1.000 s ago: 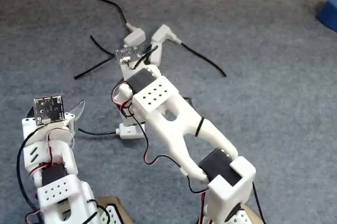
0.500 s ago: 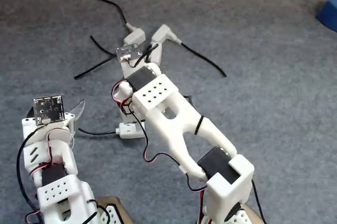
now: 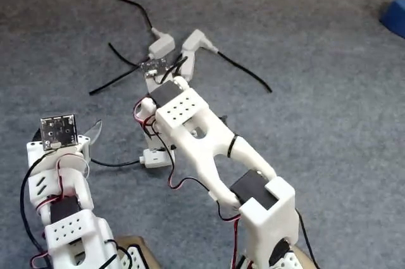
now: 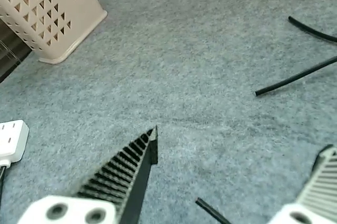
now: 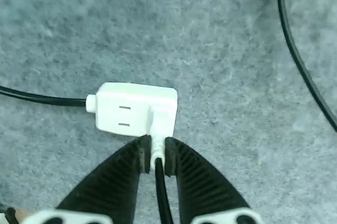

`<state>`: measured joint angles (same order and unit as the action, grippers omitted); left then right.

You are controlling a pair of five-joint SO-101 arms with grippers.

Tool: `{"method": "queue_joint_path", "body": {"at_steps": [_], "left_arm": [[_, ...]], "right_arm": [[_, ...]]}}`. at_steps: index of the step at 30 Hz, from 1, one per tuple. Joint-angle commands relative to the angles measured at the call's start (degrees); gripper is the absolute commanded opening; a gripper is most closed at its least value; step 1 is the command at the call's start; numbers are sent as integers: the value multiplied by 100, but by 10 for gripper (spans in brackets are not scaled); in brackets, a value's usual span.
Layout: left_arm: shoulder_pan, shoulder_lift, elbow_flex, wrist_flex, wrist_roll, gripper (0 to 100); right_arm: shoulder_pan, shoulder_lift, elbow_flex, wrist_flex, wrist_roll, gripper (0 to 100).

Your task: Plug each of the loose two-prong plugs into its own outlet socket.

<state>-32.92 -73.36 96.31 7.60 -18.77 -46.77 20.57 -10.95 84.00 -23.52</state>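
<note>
A white outlet block (image 5: 131,110) lies on the grey carpet with a white two-prong plug (image 5: 162,118) seated in one end; a pair of slots beside it is free. My right gripper (image 5: 156,145) is shut on the plug's neck, where its black cord leaves. In the high view this outlet (image 3: 157,157) lies under the right arm (image 3: 190,123), which hides the fingertips. Two more white plugs (image 3: 161,45) (image 3: 197,41) with black cords lie farther back. My left gripper (image 4: 241,140) hangs open over bare carpet, at the near left (image 3: 93,133).
The outlet's black cord (image 3: 114,162) runs left toward the left arm. Loose black cords (image 4: 297,76) cross the carpet farther off. A beige lattice basket (image 4: 52,13) and another white outlet block (image 4: 10,139) show in the left wrist view. A blue object (image 3: 395,19) sits far right.
The right arm has shifted a little to the left and its elbow has moved slightly back. The outlet's black cord now bows slightly. The left arm has not moved.
</note>
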Motion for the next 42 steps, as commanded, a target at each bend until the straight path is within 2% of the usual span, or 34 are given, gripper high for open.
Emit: {"method": "queue_joint_path", "body": {"at_steps": [1,10,13,16,21,23,25,27,31,35,39,42], "left_arm": [[-40,-13,101,97,44,432],[-31,-22,110,97,18,432],[-22,-22,110,97,-290,432],[-48,-13,110,97,-352,432],[-22,-57,110,281,-360,432],[-22,-57,110,343,-360,432],[-13,-57,110,413,-360,432],[31,-57,110,527,-360,432],[259,-57,110,818,-360,432],[576,-57,-40,1415,-352,432],[1165,-4,-1059,3051,-396,432],[1499,13,-2308,4369,-501,432]], "right_arm": [[101,40,-75,22,9,6],[84,277,-66,-171,44,6],[110,198,-268,40,105,17],[119,-189,-998,488,791,120],[224,-541,-2316,1481,1152,475],[365,-602,-2712,1719,1257,582],[664,-796,-2730,1710,1284,622],[1007,-1033,-2747,1701,1319,615],[2273,-1385,-3108,1701,1503,609],[3327,-1385,-2888,1701,1723,609],[3846,-1385,-1640,1411,1934,609],[3978,-1473,101,681,2382,608]]}}
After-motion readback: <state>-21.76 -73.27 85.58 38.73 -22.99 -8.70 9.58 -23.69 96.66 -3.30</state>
